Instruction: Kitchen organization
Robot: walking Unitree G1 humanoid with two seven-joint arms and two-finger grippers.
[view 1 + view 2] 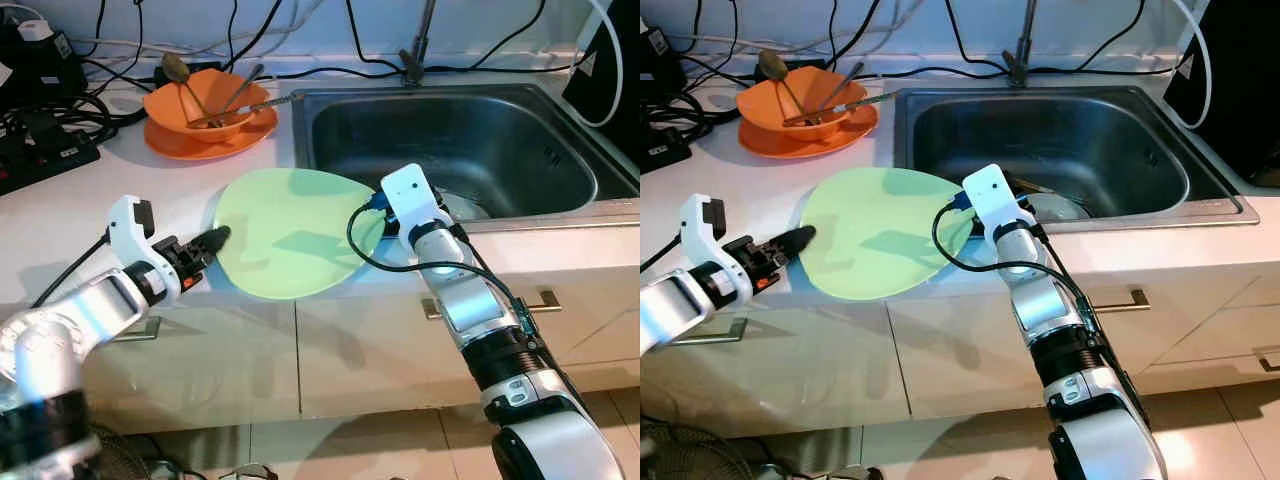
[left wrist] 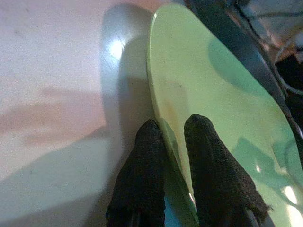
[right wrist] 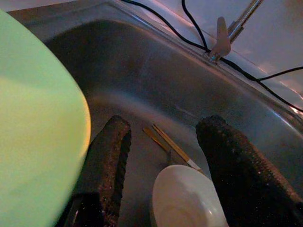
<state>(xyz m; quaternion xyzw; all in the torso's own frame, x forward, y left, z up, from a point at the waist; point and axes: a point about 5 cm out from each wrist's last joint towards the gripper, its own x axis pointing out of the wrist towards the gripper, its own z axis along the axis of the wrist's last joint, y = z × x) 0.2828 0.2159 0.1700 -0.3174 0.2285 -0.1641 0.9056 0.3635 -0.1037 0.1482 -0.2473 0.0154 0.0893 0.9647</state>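
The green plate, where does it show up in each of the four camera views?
Left eye view: green plate at centre, on the counter edge between both grippers.
Right eye view: left of centre.
Left wrist view: its rim runs between the left gripper fingers.
Right wrist view: along the picture's left edge, beside the right gripper.
Shared landmark: the sink.

Light fell bright and even from above, casting soft grey shadows of both arms across the round pale-green plate (image 1: 285, 230). The stainless-steel sink basin (image 1: 460, 150) lay dimmer, with faint glare. Wrist views were murkier, their near black fingers (image 2: 142, 179) slightly blurred.
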